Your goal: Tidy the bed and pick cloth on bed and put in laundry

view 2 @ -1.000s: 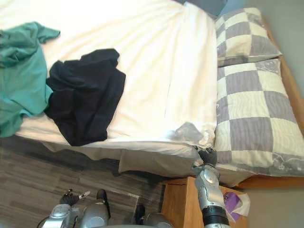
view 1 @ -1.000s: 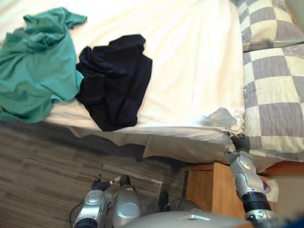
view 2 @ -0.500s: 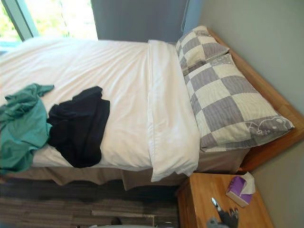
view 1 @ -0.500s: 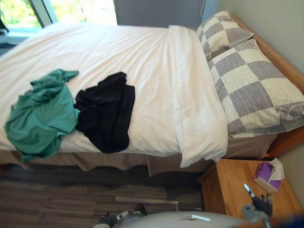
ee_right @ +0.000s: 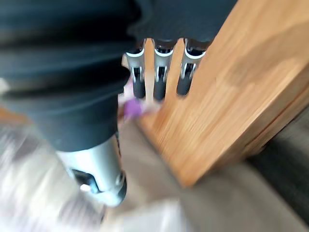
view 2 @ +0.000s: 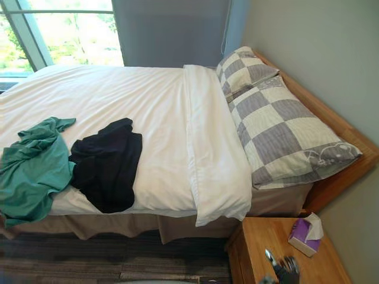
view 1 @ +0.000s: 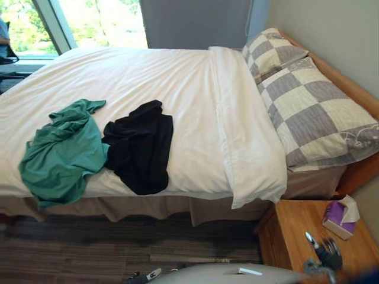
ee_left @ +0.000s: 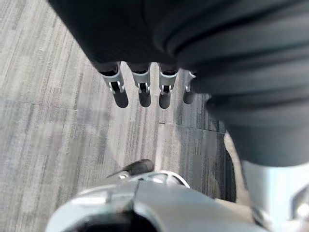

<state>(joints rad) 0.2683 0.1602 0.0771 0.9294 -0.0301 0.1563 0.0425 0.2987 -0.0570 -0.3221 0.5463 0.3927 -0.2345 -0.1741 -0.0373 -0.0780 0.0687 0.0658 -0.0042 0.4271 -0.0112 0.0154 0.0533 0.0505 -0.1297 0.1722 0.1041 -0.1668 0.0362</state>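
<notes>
Bed (view 1: 148, 77): green cloth (view 1: 62, 154), black cloth (view 1: 142, 145), two pillows (view 1: 320, 112) | nightstand (view 1: 296, 231): one tissue box (view 1: 339, 218) | left hand (ee_left: 140, 89), right hand (ee_right: 160, 79) slack, empty.

Bed (view 1: 177, 77), seen from its long side: a white cover lies smooth across it, with a turned-back band (view 1: 243, 130) running across the bed just beside the pillows. Two grey-and-cream checked pillows, the near pillow (view 1: 320, 115) and the far pillow (view 1: 272, 53), lie side by side at the head end, within the wooden frame (view 2: 340, 180). A crumpled green cloth (view 1: 62, 151) and a crumpled black cloth (view 1: 142, 145) lie on the cover near its front edge, touching each other, the black one between the green one and the band. A tan valance (view 1: 148, 207) hangs below. The wooden bedside bench (view 1: 290, 236), beside the pillow end, carries a purple tissue box (view 1: 339, 216). Grey plank floor (view 1: 89, 248) beneath.
</notes>
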